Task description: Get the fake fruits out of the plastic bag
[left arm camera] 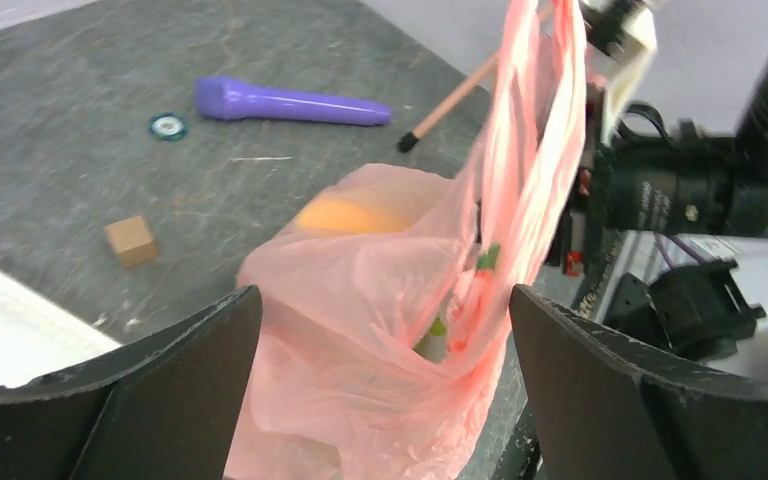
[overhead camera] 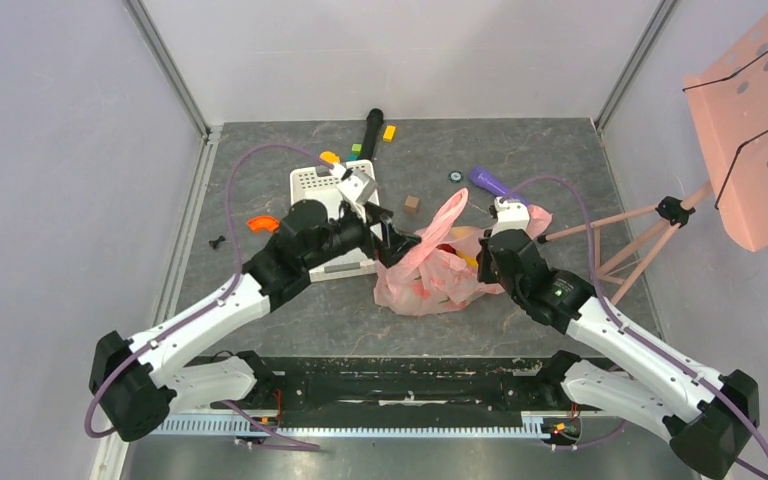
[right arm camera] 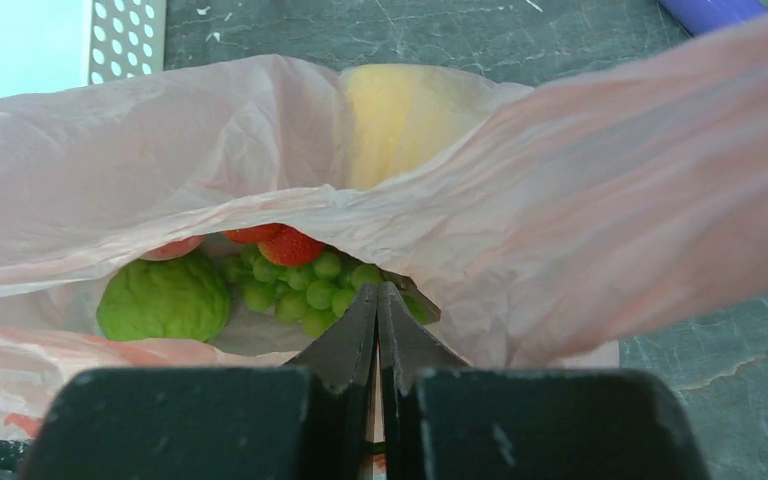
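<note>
The pink plastic bag (overhead camera: 438, 268) lies in the middle of the table, one handle (left arm camera: 540, 110) pulled up. My right gripper (right arm camera: 377, 290) is shut on the bag's rim at its mouth, with pink film between the fingers. Inside the bag I see fake fruits: a bumpy green fruit (right arm camera: 165, 297), a green grape cluster (right arm camera: 305, 285), a red berry (right arm camera: 285, 245) and a yellow fruit (right arm camera: 410, 110) behind the film. My left gripper (left arm camera: 382, 300) is open, its fingers standing wide on either side of the bag's flank. Nothing is gripped between them.
A white perforated basket (overhead camera: 312, 186) stands under the left wrist. A purple cylinder (overhead camera: 492, 184), a brown cube (overhead camera: 412, 203), a black cylinder (overhead camera: 372, 125) and small coloured blocks (overhead camera: 388, 132) lie behind the bag. A pink stand's legs (overhead camera: 640, 240) reach in from the right.
</note>
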Controlling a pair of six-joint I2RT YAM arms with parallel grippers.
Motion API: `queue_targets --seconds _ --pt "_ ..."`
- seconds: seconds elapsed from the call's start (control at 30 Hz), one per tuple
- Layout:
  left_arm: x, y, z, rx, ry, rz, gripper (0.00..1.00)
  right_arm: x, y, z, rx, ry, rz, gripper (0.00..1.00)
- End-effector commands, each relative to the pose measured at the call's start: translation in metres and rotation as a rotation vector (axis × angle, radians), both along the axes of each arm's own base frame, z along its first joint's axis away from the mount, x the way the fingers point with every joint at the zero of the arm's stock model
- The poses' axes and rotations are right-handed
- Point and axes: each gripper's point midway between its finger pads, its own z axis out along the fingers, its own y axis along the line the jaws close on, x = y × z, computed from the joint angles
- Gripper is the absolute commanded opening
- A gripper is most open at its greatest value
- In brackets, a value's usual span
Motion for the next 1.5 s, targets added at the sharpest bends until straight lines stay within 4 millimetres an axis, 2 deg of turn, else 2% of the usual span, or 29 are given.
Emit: queue_targets --seconds 0.0,0.2,0.33,0.43,0.5,0.63,0.8,0.93,1.1,1.27,1.37,1.47 --pt "0.018 0.033 0.001 0.16 0.12 0.217 1.0 0.006 0.008 0.015 0.043 -0.052 0.024 0.0" --pt "0.027 0.096 0.005 0.311 0.179 0.491 1.0 0.006 0.011 0.019 0.052 -0.061 0.041 0.0" --pt "0.029 0.125 0.011 0.303 0.182 0.616 1.0 0.006 0.011 0.02 0.058 -0.065 0.044 0.0" --pt "0.023 0.127 0.018 0.278 0.166 0.597 1.0 0.006 0.011 0.02 0.057 -0.065 0.048 0.0" --pt "0.016 0.12 0.02 0.275 0.117 0.51 1.0 0.006 0.012 0.019 0.054 -0.065 0.05 0.0" --pt "0.007 0.119 0.037 0.195 0.085 0.484 1.0 0.006 0.012 0.021 0.055 -0.066 0.052 0.0" --pt "0.013 0.13 0.031 0.352 0.139 0.531 1.0 0.006 0.014 0.025 0.062 -0.073 0.061 0.0" --pt "0.013 0.134 0.034 0.306 0.265 0.621 1.0 0.006 0.014 0.027 0.066 -0.075 0.066 0.0" --pt "0.004 0.136 0.044 0.236 0.252 0.561 1.0 0.005 0.015 0.027 0.069 -0.076 0.07 0.0" --pt "-0.009 0.119 0.074 0.134 0.175 0.404 1.0 0.004 0.014 0.028 0.068 -0.076 0.07 0.0" --pt "-0.007 0.115 0.09 0.097 0.169 0.404 1.0 0.004 0.014 0.029 0.075 -0.078 0.07 0.0" --pt "-0.014 0.087 0.106 0.113 0.16 0.235 1.0 0.003 0.017 0.03 0.09 -0.075 0.073 0.0"
